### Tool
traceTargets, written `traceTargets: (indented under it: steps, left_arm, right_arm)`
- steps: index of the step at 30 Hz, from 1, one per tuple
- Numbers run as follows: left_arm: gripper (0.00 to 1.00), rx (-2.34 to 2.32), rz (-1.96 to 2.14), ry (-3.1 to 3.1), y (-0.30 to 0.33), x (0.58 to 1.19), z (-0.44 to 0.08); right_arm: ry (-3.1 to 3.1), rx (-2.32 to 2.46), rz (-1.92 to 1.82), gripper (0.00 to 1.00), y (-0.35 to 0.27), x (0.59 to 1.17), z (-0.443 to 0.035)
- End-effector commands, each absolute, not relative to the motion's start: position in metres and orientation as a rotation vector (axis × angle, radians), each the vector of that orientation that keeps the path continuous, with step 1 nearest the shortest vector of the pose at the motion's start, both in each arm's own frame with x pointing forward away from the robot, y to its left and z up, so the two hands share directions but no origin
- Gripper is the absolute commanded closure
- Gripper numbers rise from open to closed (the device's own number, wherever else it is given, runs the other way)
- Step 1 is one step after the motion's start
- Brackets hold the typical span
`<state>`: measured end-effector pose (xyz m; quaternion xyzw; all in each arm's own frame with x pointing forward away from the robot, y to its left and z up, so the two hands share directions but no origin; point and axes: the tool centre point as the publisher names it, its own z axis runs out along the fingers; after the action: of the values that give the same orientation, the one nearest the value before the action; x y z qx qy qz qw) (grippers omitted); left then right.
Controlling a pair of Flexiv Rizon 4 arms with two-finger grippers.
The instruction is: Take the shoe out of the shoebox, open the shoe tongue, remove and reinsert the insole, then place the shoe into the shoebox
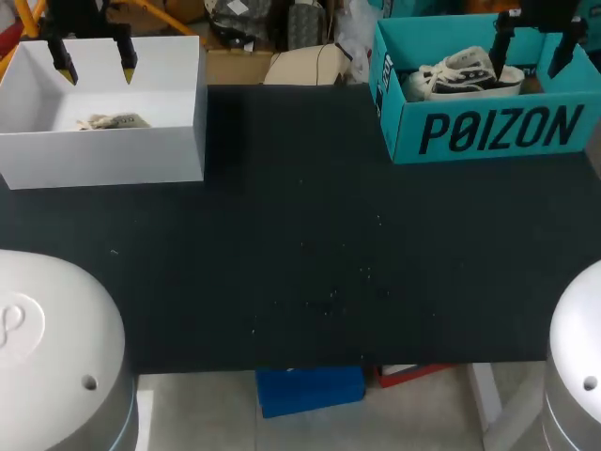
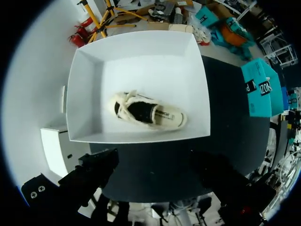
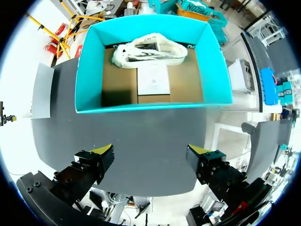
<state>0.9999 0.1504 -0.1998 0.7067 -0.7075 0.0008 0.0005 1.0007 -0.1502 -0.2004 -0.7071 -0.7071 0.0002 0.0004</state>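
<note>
A white shoe [image 1: 467,73] with dark trim lies in the teal shoebox [image 1: 488,132] at the table's far right; in the right wrist view the shoe [image 3: 149,50] rests against the far wall of the teal box [image 3: 89,70]. My right gripper [image 1: 532,49] hangs open above that box, and its yellow tips [image 3: 104,150] are over the mat short of the box's near wall. A second cream shoe [image 2: 148,111] lies in the white box [image 2: 84,94] at the far left [image 1: 103,150]. My left gripper [image 1: 96,68] hovers open above it, fingers [image 2: 94,172] wide apart.
A white paper card [image 3: 153,80] lies on the teal box's brown floor beside the shoe. The black mat [image 1: 300,254] spreads between the two boxes and toward the front edge. My arm bases show at the near corners [image 1: 56,348].
</note>
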Motion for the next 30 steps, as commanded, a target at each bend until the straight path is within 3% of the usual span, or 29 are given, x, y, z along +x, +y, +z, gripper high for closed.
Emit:
traceTargets:
  steps: [1, 18, 23, 30]
  left_arm:
    - [0.00, 2.220, 0.002, -2.222, 0.150, 1.000, -0.200]
    - [0.00, 2.220, 0.002, -2.222, 0.150, 1.000, -0.200]
    - [0.00, 2.220, 0.002, -2.222, 0.150, 1.000, -0.200]
    - [0.00, 2.220, 0.002, -2.222, 0.150, 1.000, -0.200]
  right_arm:
    - [-2.221, -2.221, 0.001, 0.00, -0.150, 1.001, -0.200]
    - [-2.221, -2.221, 0.001, 0.00, -0.150, 1.001, -0.200]
    - [-3.291, -1.099, -0.285, 0.00, -0.091, 1.009, -0.184]
    - [-3.291, -1.099, -0.285, 0.00, -0.091, 1.009, -0.184]
